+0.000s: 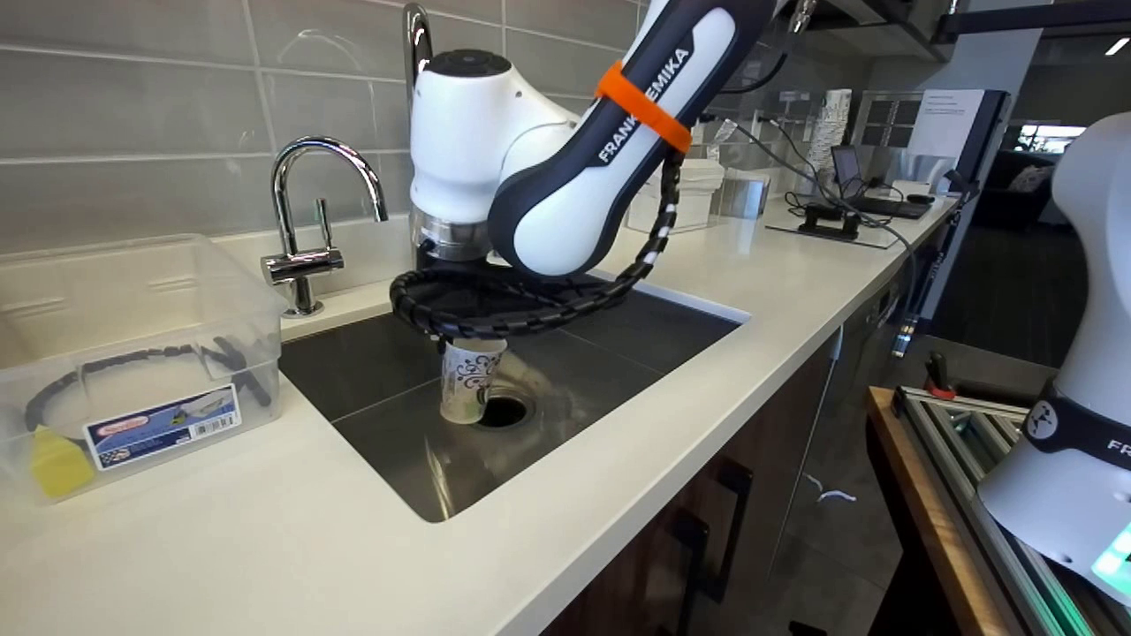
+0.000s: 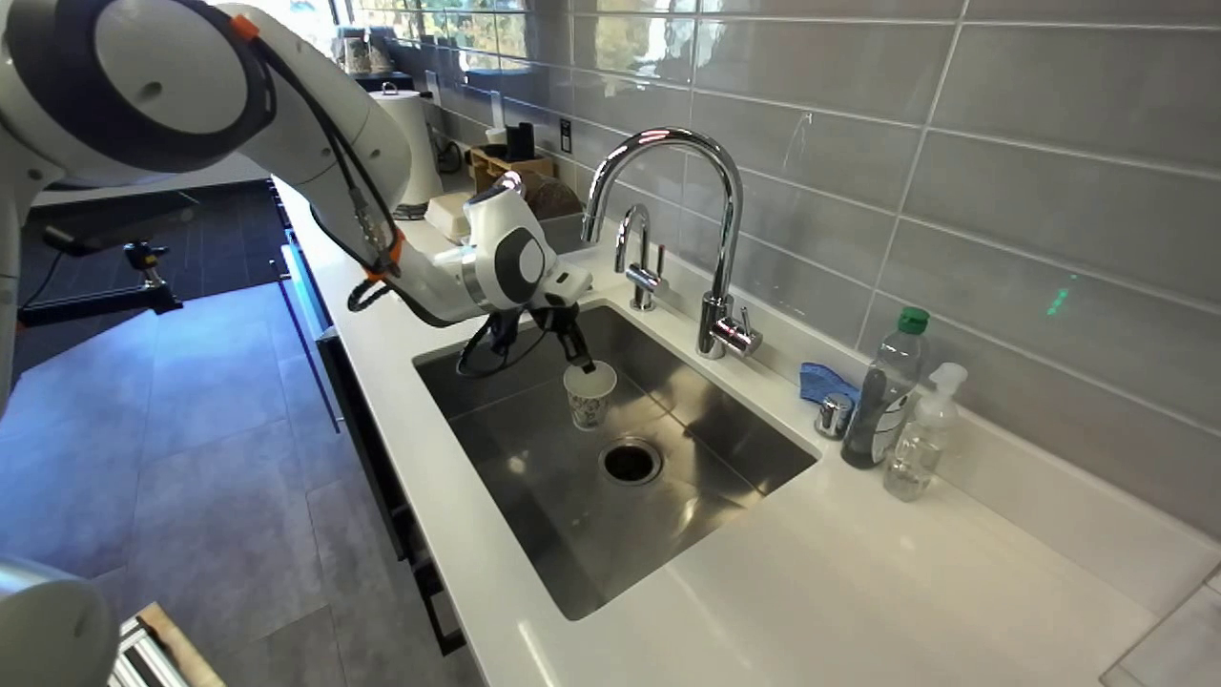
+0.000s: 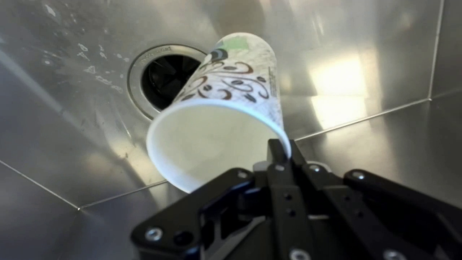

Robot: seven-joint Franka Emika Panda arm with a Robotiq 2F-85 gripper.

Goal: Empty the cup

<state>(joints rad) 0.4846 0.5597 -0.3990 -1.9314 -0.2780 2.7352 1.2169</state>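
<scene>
Inside the rectangular stainless-steel sink (image 2: 563, 520), a small tapered white paper cup (image 3: 231, 88) printed with brown swirls is opening upward just beside the round metal-ringed drain (image 2: 631, 462); whether its base is touching the sink's floor cannot be told. A black jointed gripper (image 3: 287, 150) on a white-and-dark robot arm (image 1: 558, 225) is hanging over the sink, and its jaws are pinching the cup's rim, one inside the cup and one outside. A smooth white stone-like bench (image 2: 811, 601) is surrounding the sink. Behind the sink, a tall arched chrome tap (image 2: 733, 215) and a shorter arched chrome tap (image 2: 644, 279) are standing before a glossy grey tiled wall (image 2: 1030, 105) that is catching reflections. A crumpled blue cloth (image 2: 824, 382), a green-capped clear bottle of dark liquid (image 2: 879, 396) and a clear plastic pump bottle (image 2: 919, 448) are resting near the sink's back edge. In an exterior view, a clear rectangular plastic bin (image 1: 216, 274) with a blue label (image 1: 163, 426) is sitting just beside the sink's end, and an open dark laptop (image 1: 888, 208) is lying well beyond the sink. Dark brown cabinets (image 1: 636, 574) with black handles are running beneath the sink, over a grey tiled floor (image 2: 229, 468).
</scene>
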